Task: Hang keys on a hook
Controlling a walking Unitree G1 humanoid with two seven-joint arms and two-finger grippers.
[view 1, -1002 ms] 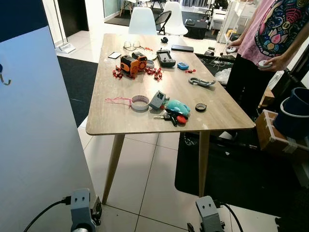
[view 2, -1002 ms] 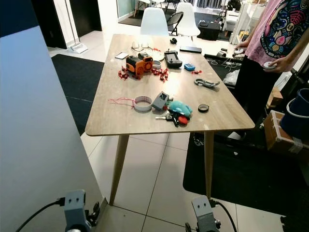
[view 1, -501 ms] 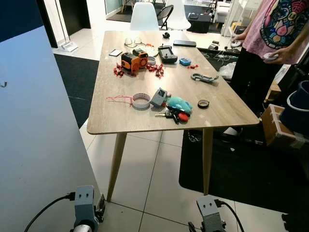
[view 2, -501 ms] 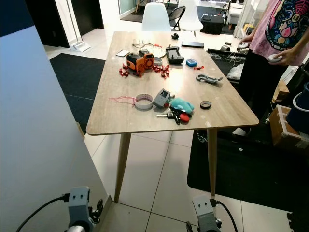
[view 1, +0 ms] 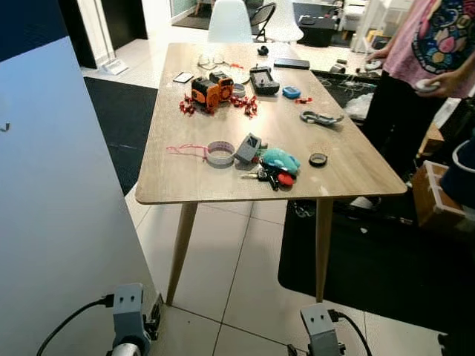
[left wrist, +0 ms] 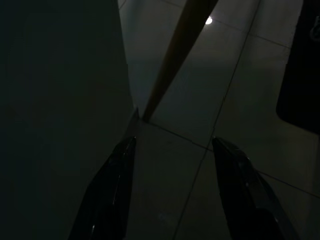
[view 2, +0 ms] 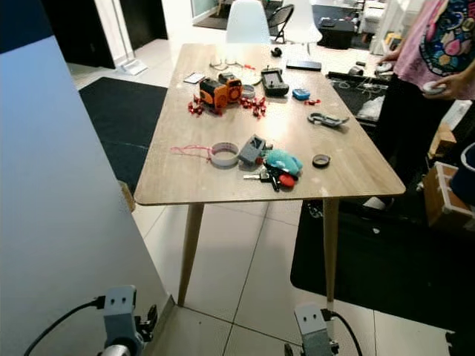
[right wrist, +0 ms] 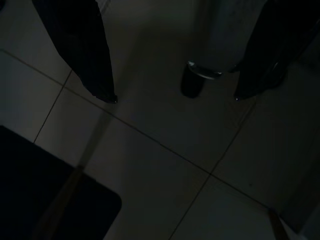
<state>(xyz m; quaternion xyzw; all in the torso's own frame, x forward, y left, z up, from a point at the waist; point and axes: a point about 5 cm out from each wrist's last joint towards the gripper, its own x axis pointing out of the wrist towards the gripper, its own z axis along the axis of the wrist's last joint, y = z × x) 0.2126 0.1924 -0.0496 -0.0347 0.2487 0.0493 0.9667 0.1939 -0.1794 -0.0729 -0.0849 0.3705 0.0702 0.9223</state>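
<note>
The bunch of keys [view 1: 261,176] lies near the front edge of the wooden table [view 1: 178,182], with a red fob [view 1: 285,179] and a teal plush tag [view 1: 280,160] attached. A small metal hook [view 1: 3,127] sticks out of the white panel [view 1: 59,200] at my far left. Both arms hang low, far below the table top. In the dark left wrist view my left gripper [left wrist: 173,141] is open over the floor tiles by a table leg. My right gripper [right wrist: 174,98] is open too, with nothing between its fingers.
A roll of tape [view 1: 220,153], a grey block [view 1: 248,147], an orange device [view 1: 210,90] and several small items lie on the table. A person [view 1: 438,44] stands at its right side. Black mats [view 1: 364,259] lie on the tiled floor. White chairs [view 1: 229,21] stand at the far end.
The camera has shifted, so the table sits slightly differently in the picture. The things on the table have not moved, and both arms still hang low.
</note>
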